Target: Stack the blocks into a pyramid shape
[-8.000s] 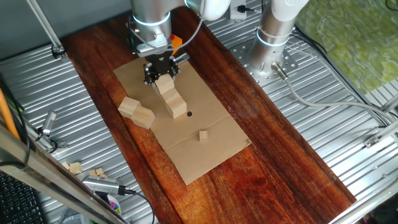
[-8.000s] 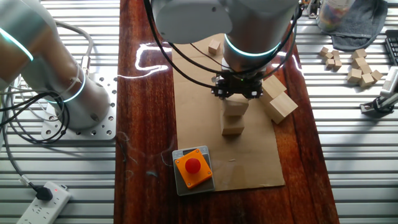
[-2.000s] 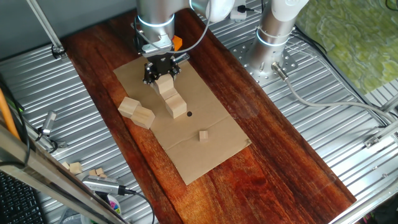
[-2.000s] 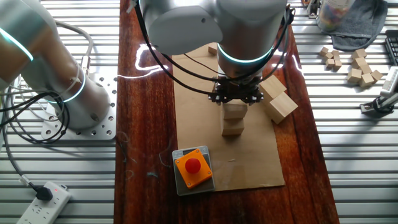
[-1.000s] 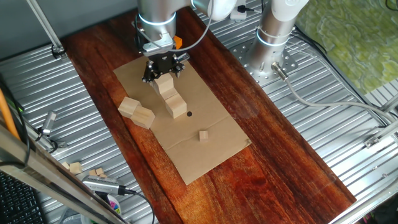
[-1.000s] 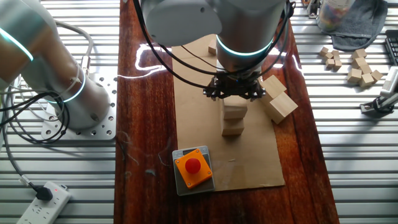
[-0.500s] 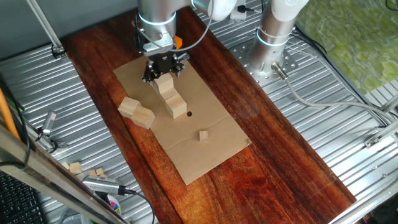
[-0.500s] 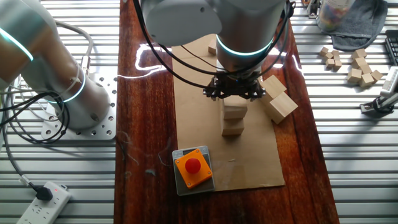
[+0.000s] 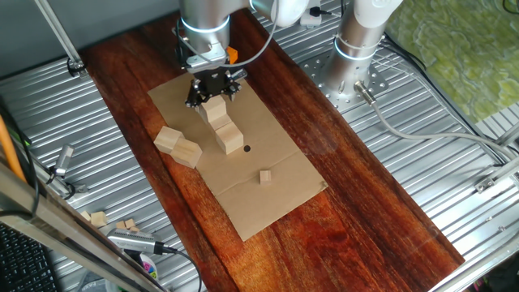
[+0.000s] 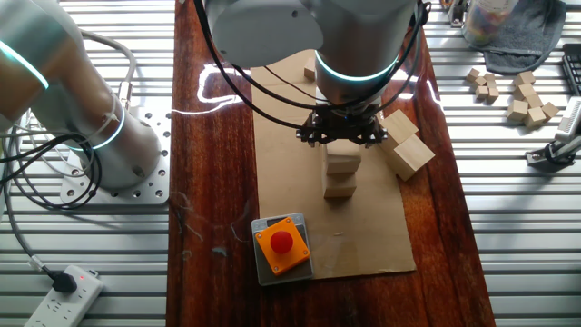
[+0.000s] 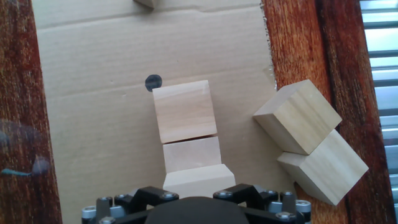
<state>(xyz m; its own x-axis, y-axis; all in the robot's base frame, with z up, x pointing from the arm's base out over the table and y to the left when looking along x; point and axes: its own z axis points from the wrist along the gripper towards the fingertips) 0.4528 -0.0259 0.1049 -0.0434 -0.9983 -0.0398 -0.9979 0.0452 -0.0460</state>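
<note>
1. While the arm [image 9: 203, 24] stands over the cardboard sheet [image 9: 272, 191], the gripper [image 10: 341, 136] points straight down at one end of a short line of blocks [image 11: 182, 111].
2. Its two fingers are apart. In both fixed views they look spread wider than the block under them, so the claw is not clamped on anything.
3. Three pale blocks make this line near the middle of the cardboard, each touching the next.
4. The end block [image 11: 199, 180] is directly below the gripper and partly hidden by the gripper body in the hand view. It looks larger there than the other two. It sits higher, and the pictures show that it rests on its neighbour, not on the cardboard.
5. The two loose blocks [image 10: 406, 143] lie to the side of the line, well apart from it. They touch each other at the edge of the cardboard, and one reaches onto the dark wooden board [image 9: 365, 203].
6. A black dot [image 11: 153, 81] is on the cardboard just beside the far end of the line.
7. A tiny wooden cube [image 9: 265, 176] lies alone further along the sheet.
8. An orange block with a red button [image 10: 281, 243] sits at the opposite end of the cardboard, near the line.
</note>
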